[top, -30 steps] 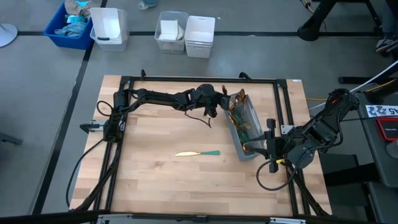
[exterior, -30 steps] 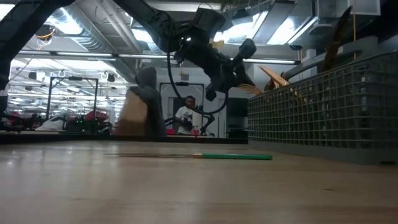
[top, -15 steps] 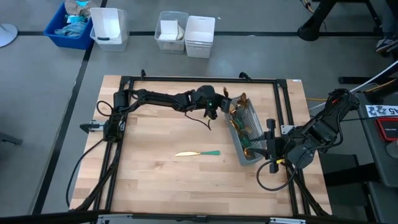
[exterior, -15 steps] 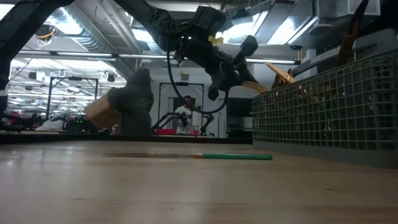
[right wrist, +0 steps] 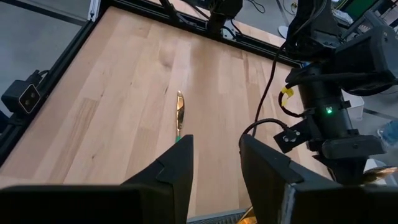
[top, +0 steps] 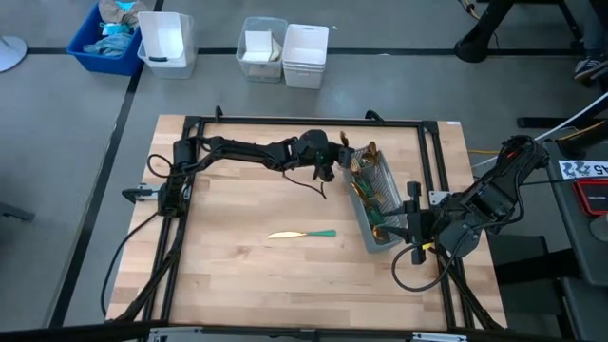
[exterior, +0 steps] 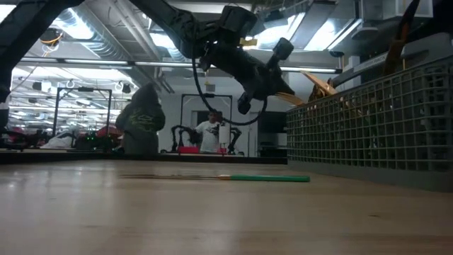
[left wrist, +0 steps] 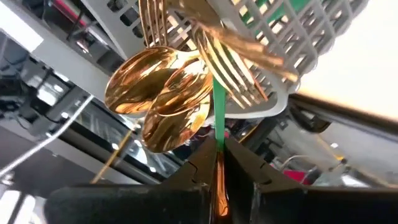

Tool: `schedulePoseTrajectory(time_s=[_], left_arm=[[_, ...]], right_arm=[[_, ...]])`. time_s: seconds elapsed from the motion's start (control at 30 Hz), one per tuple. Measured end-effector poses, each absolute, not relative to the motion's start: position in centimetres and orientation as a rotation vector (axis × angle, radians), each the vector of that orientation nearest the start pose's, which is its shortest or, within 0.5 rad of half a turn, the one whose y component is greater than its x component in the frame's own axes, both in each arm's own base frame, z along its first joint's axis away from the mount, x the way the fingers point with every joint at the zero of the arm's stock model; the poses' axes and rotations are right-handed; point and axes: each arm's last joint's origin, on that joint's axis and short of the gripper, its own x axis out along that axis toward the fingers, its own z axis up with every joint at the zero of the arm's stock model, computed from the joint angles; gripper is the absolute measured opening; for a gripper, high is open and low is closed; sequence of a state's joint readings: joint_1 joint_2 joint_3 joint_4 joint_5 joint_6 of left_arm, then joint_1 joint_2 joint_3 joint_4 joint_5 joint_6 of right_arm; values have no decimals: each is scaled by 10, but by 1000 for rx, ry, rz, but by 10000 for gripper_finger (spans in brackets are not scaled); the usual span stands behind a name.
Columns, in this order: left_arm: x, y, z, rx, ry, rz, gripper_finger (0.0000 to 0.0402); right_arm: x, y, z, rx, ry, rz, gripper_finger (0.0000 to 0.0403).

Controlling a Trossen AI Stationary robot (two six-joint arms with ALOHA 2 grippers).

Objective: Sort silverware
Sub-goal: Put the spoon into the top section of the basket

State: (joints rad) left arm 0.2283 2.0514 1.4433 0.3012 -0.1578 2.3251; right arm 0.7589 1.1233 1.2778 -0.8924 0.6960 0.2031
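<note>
The grey mesh caddy [top: 378, 204] [exterior: 368, 120] lies on the table's right part, with gold spoon bowls [left wrist: 155, 93] and a fork head [left wrist: 227, 68] sticking out of its far end [left wrist: 292, 37]. My left gripper [top: 334, 157] [exterior: 272, 85] [left wrist: 219, 152] is at that far end, shut on a teal-handled piece. One knife [top: 302, 234] [exterior: 265, 178] [right wrist: 179, 112], with a gold blade and a teal handle, lies flat mid-table. My right gripper [top: 415, 249] [right wrist: 214, 155] waits open at the table's right edge, beside the caddy's near end. My left gripper pinches one piece of silverware between its two fingers, where the teal handle [left wrist: 217, 134] meets a gold part that shows between the fingers. The handle runs straight on from the fingers toward the caddy's mouth, along their line. The piece is off the table.
A black frame [top: 285, 122] rims the wooden table. White bins [top: 304, 52] and a blue bin [top: 104, 38] stand on the floor beyond the far edge. A person [exterior: 145, 124] moves in the room behind. Bare wood lies to the left of the knife.
My left gripper has stayed shut at the caddy's far end and has edged slightly toward the caddy. The caddy has shifted a little on the table. In the room behind, a person has straightened up and moved.
</note>
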Motion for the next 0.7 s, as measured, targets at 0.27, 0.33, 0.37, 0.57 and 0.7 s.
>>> schedulePoseTrajectory(time_s=[0.27,0.33,0.37,0.57,0.7], left_arm=[[457,108,217,2034,587,-93,15],[456,108,217,2034,586,-96,15],[456,108,217,2038,586,-98,15],[457,106,217,2013,581,-93,15],[457,105,217,1960,579,-80,15]], right_arm=[[162,128,378,-292,550,4,131],[162,128,378,-292,550,4,131],[162,128,378,-292,550,4,131],[162,128,379,-287,545,5,131],[164,130,382,-230,506,3,131]])
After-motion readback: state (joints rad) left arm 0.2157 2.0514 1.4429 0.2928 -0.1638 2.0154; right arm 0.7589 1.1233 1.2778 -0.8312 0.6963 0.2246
